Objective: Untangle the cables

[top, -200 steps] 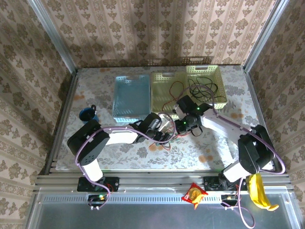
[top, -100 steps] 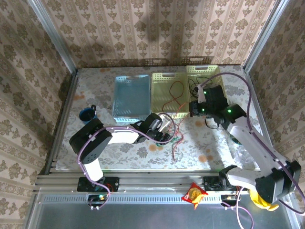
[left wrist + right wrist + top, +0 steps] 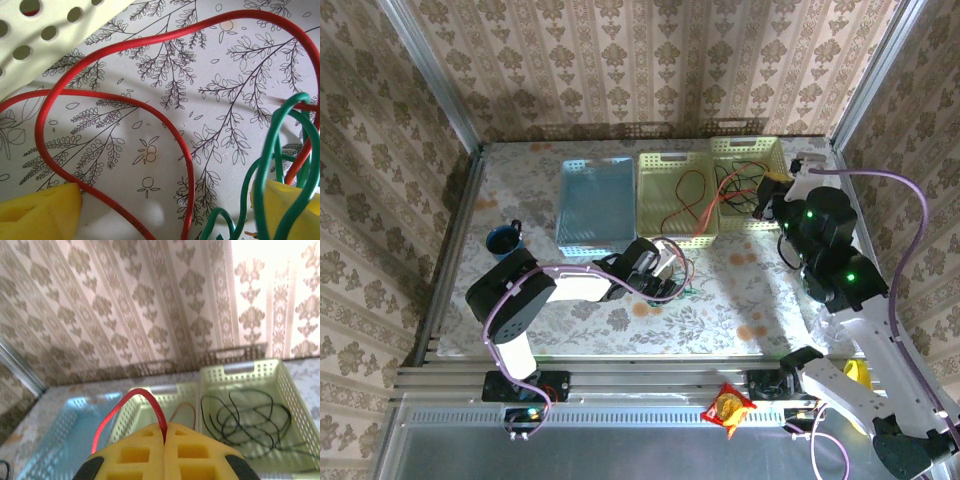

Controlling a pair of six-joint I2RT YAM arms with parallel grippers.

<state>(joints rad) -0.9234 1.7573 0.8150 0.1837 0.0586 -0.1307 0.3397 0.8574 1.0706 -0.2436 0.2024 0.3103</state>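
The red cable point(image 3: 141, 390) is pinched in the closed right claw point(image 3: 165, 442), and its run past the fingers is in view. Beyond that claw, a black cable point(image 3: 247, 417) coils in the yellow basket point(image 3: 215, 372). The left claw point(image 3: 165, 210) gapes wide over the table point(image 3: 225, 65), with a green cable point(image 3: 273, 135) cut off beside it.

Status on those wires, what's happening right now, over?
Right pincer shut on red cable, held high. Left pincer open, low at table, green cable beside one finger. Black cable sits in far-right basket.
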